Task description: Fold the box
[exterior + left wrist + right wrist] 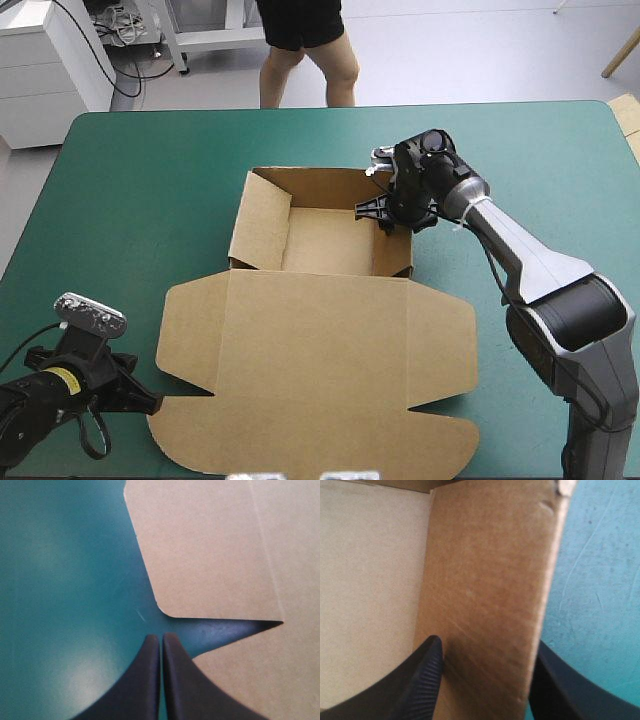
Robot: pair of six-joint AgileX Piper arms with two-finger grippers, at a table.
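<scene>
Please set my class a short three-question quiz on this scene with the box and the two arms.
1. Multiple choice. The right arm's black two-fingered tool stands: A, open, with one finger on each side of a raised side wall of the brown cardboard box; B, pressed on the flat lid; C, raised clear of the table.
2. True or false: the left arm's black tool is open.
3. Fill in: the box's lid lies ___ on the teal-green table cover.

Key: 1 A; 2 false, its fingers meet, beside a notch in the lid; 3 flat.
</scene>
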